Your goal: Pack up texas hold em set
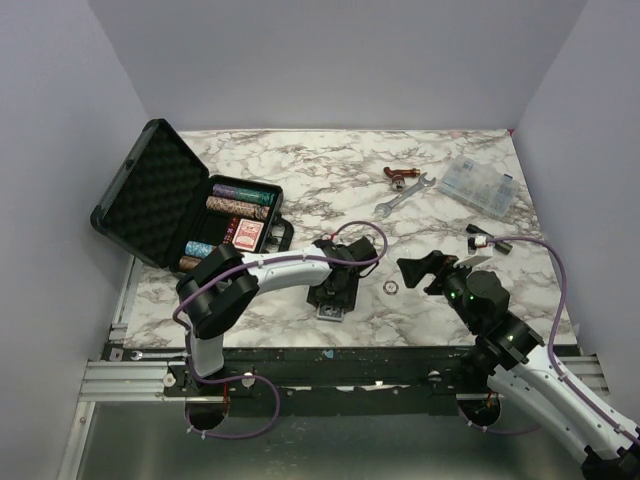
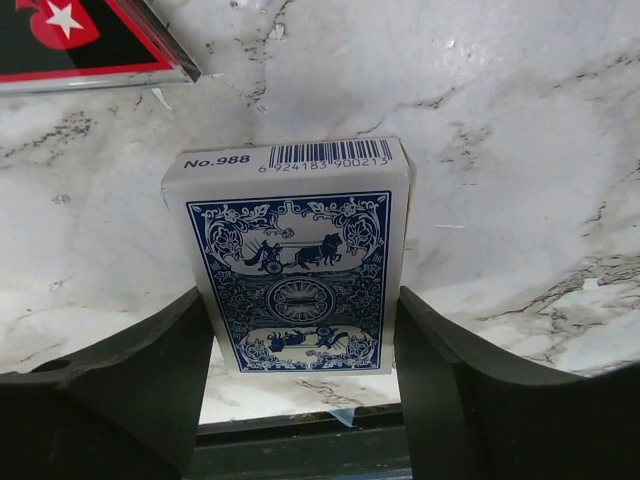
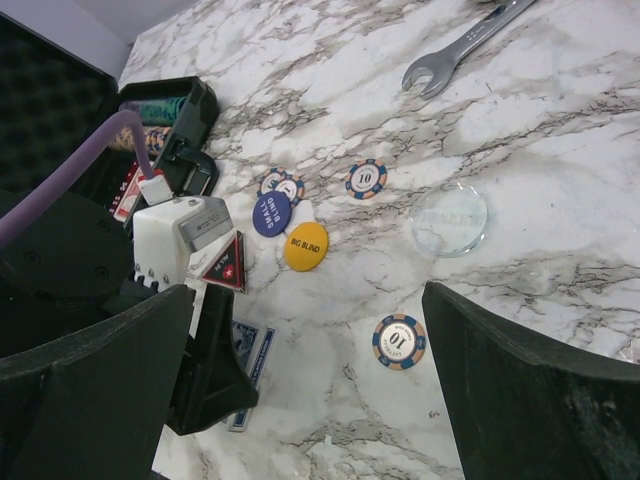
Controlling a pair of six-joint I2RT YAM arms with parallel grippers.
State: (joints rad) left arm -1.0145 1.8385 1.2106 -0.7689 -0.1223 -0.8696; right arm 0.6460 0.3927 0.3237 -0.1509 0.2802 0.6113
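Black hard briefcase [image 1: 150, 205]: open at the table's left rear corner, foam-lined lid propped back so the tray faces the arms for loading.
Rows of coloured poker chips [image 1: 240, 200]: lying on edge in the tray's slots, which keep them from rolling.
Red card deck [image 1: 247, 235]: flat in the tray beside the chips, already packed.
Left claw [image 2: 300, 300]: reached out low over the table's front middle, its fingers [image 2: 150, 370] standing against the two long sides of the deck. They pinch it.
Blue patterned card deck [image 2: 290, 260]: flat on the marble table between those fingers, well apart from the case, lined up lengthwise so the narrow width fits the grip.
Red-and-black triangular disc [image 3: 225, 265]: on the table just beyond the deck, unpacked.
Blue round disc [image 3: 271, 213] and yellow round disc [image 3: 305, 245]: touching, loose near the table's middle.
Loose striped chip [image 3: 399, 341]: alone toward the front edge; others lie farther back.
Right claw [image 3: 305, 310]: released wide, idle in the air to the right of the loose pieces, pointing sideways.
Silver wrench [image 1: 403, 196]: toward the right rear, not part of the set.
Clear plastic compartment box [image 1: 480, 185]: near the right rear corner, likewise apart.
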